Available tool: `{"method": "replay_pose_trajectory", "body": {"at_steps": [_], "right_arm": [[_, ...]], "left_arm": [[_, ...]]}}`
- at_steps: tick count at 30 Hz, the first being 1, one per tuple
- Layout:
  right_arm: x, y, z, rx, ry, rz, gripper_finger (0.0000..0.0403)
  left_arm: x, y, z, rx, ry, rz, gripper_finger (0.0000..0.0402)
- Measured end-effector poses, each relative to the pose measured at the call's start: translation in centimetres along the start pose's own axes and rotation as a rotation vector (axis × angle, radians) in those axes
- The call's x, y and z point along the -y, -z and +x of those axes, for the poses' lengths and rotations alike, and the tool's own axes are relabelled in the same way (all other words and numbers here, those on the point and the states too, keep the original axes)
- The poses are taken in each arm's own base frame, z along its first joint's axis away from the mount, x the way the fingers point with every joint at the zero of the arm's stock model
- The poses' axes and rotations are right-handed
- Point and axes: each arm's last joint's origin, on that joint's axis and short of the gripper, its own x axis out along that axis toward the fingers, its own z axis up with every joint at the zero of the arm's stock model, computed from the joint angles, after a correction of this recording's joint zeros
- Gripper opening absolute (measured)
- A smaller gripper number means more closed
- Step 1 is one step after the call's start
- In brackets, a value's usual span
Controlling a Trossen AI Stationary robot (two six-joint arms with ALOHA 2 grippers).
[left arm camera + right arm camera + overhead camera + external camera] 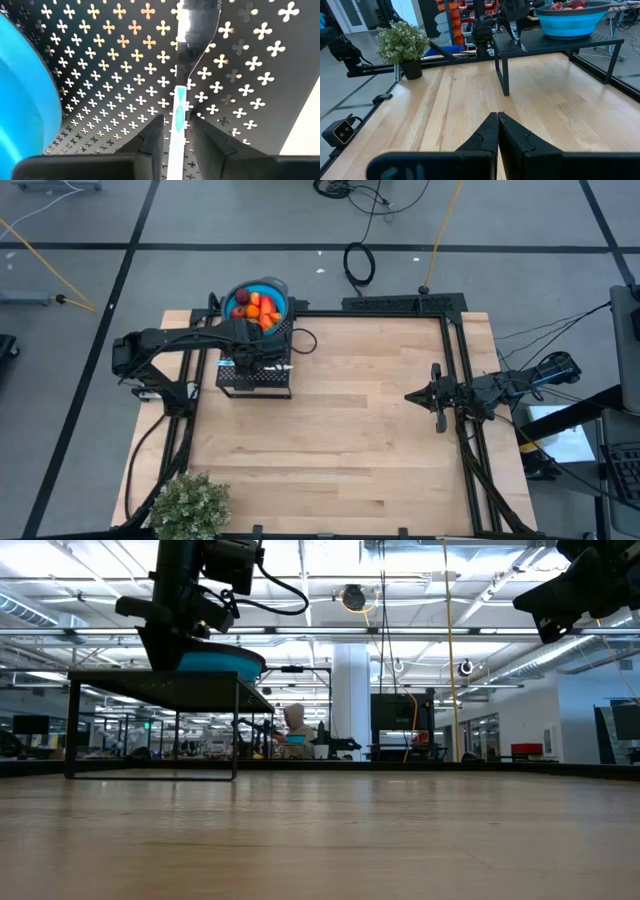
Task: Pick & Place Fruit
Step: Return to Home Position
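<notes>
Wooden table (350, 430), framed by black rails. Black perforated shelf (270, 380) stands on thin legs at the far left part. Bushy potted plant (190, 505) sits at the near left corner, well apart from the shelf.

Left arm reaches from the left edge over the shelf top. Right arm waits over the right side of the table, clear of everything. Right gripper (497, 116) has its fingers pressed together and holds nothing.

Blue strainer bowl (278, 285) sits on the far end of the shelf. Fruit (258, 308) lies heaped inside it: red-orange and dark red pieces.

Left gripper (177, 132) hangs low over the shelf top just beside the bowl. Its fingers are narrowly parted on either side of the white-blue knife (192, 45), and a sliver of shelf shows on each side of the handle. The knife lies flat on the perforated plate.

Views differ. From above, the left arm covers part of the knife, but the fruit shows plainly. The low view gives the bowl side-on, with the rim and gripper blocking the fruit; a person (293, 730) sits far behind in the room. The right wrist view catches only fruit tops above the rim. The left wrist view shows the knife, with the bowl wall at its edge.

Fruit is a jumbled heap; long axis of single pieces cannot be told. Knife's long axis runs in line with the left gripper, blade pointing away from the wrist.
</notes>
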Motion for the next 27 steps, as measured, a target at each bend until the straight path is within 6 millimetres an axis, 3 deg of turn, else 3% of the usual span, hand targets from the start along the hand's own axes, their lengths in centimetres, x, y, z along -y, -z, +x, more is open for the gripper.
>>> {"method": "replay_pose_trajectory", "body": {"at_steps": [10, 21, 27], "right_arm": [[0.0, 0.0, 0.0, 0.0, 0.0, 0.0, 0.0], [-0.1, -0.3, 0.0, 0.026, -0.006, 0.01, 0.0], [-0.1, -0.5, 0.0, 0.046, -0.01, 0.018, 0.0]], "left_arm": [[0.0, 1.0, -1.1, -0.089, 0.034, -0.066, 0.0113], [0.1, 1.9, -7.9, 0.206, 0.05, -0.204, 0.0113], [1.2, 3.7, -11.4, 0.409, 0.059, -0.276, 0.0109]]}}
